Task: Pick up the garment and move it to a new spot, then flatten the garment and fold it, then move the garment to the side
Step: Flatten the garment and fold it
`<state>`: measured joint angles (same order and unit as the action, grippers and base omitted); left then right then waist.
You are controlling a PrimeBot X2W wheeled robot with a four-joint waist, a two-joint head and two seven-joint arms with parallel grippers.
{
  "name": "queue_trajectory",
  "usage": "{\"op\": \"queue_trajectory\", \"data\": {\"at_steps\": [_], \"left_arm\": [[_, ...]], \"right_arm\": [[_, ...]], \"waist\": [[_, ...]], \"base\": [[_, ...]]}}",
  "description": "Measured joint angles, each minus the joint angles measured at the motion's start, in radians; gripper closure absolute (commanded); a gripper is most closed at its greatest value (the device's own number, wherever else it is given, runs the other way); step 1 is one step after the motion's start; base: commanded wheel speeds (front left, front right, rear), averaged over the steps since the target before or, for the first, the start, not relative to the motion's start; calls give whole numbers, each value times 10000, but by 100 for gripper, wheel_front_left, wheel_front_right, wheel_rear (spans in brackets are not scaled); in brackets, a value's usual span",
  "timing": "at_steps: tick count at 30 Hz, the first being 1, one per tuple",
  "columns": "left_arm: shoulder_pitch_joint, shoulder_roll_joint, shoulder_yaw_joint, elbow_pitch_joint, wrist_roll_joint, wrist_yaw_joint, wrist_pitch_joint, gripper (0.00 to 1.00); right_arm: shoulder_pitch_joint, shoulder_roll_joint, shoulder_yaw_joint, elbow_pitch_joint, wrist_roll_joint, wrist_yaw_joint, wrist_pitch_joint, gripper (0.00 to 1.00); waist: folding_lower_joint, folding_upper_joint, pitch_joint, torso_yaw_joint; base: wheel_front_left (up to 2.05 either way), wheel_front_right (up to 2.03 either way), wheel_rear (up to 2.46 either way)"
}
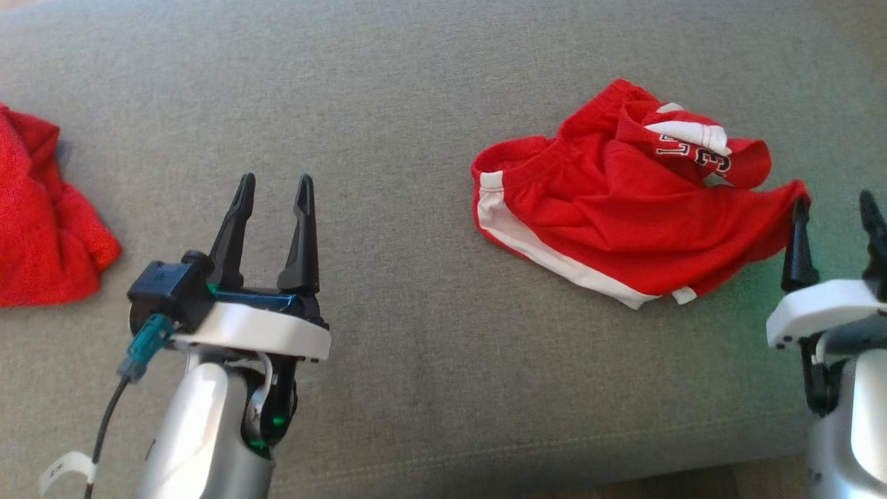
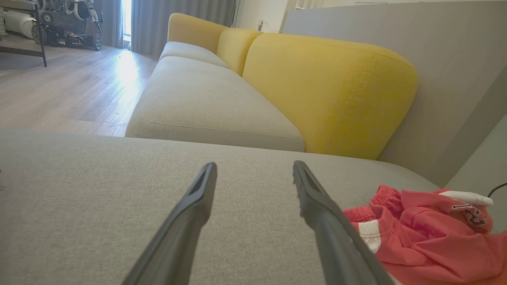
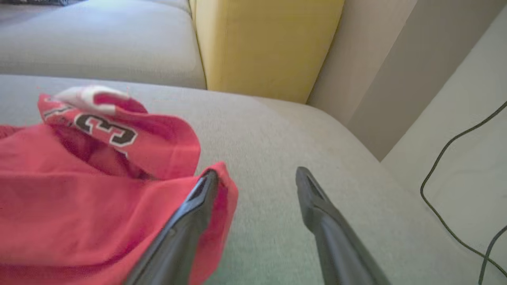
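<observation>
A crumpled pair of red shorts point(image 1: 624, 215) with white trim and a printed number lies on the grey cushion point(image 1: 416, 104), right of centre. It appears again at the lower right of the left wrist view as the shorts point(image 2: 427, 237). My right gripper point(image 1: 835, 204) is open at the garment's right corner, and its left finger point(image 3: 198, 206) touches the red cloth point(image 3: 79, 198) with the fabric edge draped over it. Well left of the garment, my left gripper point(image 1: 274, 186) is open over bare cushion with nothing between its fingers point(image 2: 317, 206).
Another red cloth point(image 1: 41, 222) lies at the cushion's far left edge. Yellow back cushions point(image 2: 328, 91) and a grey wall panel point(image 3: 396, 59) stand behind. A black cable point(image 3: 447, 190) runs on the pale surface to the right. The cushion's front edge point(image 1: 554, 464) is near my arms.
</observation>
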<state>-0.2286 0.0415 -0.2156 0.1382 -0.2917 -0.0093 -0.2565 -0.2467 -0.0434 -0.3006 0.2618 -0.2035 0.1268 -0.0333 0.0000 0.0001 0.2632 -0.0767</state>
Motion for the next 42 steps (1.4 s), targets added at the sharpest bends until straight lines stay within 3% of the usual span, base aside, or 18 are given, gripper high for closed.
{"op": "queue_trajectory", "data": {"at_steps": [9,14,22,29,35,42], "left_arm": [[-1,2,-23,19,0,4,-2,0],[1,2,-17,10,15,-8,-2,0],[-2,4,10,8,263,-104,-2,0],[-17,4,13,6,251,-182,-2,0],[3,4,4,19,245,-184,-2,0],[19,4,-198,232,157,-284,0,0]], "right_arm": [[-85,-2,46,263,546,0,-1139,0],[217,2,98,418,1047,0,-1248,0],[278,0,-211,600,924,0,-1166,0],[416,10,1223,-123,1766,2,-1829,0],[1855,12,2207,-539,2924,2,-2140,0],[2165,12,2815,-828,3124,0,-2150,0]], "waist": [[0,0,-96,-326],[0,0,-78,-623],[0,0,48,-1194],[0,0,-11,-1393],[0,0,-151,-1455],[0,0,-241,-1638]], "base": [[0,0,0],[0,0,0],[0,0,0],[0,0,0],[0,0,0],[0,0,0]]}}
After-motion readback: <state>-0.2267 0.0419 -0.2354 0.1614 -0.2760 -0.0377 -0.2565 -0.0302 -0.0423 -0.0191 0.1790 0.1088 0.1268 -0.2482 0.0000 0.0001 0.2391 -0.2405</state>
